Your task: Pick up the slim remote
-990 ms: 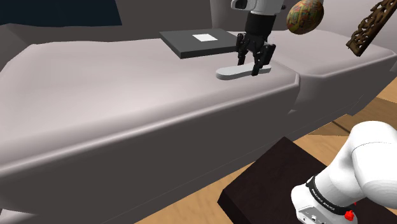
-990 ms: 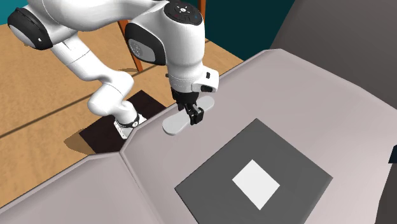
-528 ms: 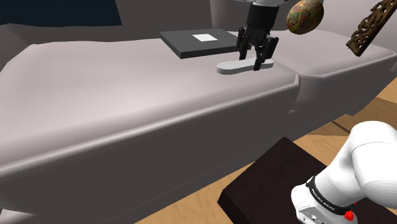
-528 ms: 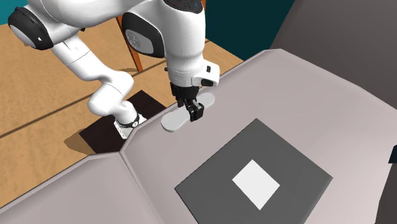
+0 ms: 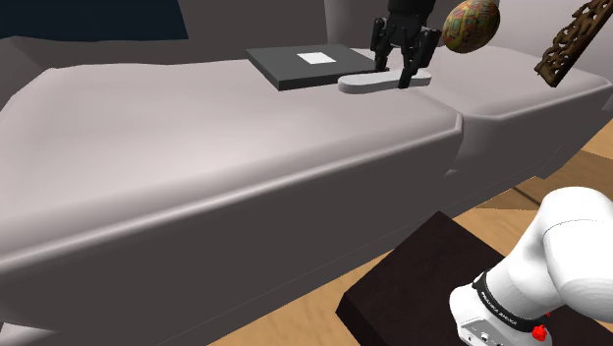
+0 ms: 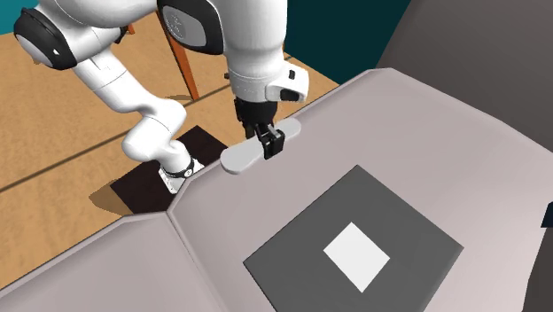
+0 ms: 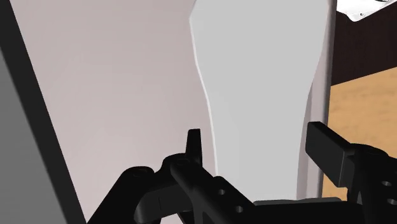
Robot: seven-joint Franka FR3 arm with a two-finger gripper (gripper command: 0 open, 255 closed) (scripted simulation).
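Where the arm stands, position: slim remote (image 5: 365, 85) appears raised just above the sofa cushion (image 5: 246, 128), beside the grey pad (image 5: 285, 67)
Grip: gripper (image 5: 405, 79) pinches its width, near mid-length
Handling: judged light, rigid, smooth; off-centre hold risks tilting, mid-length pinch sounder

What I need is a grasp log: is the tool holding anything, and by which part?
The pale grey remote, clasped around its middle by the tool.

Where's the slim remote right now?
Upper middle of the shoulder view: the pale remote sits clasped in the black gripper, right of the dark square pad.
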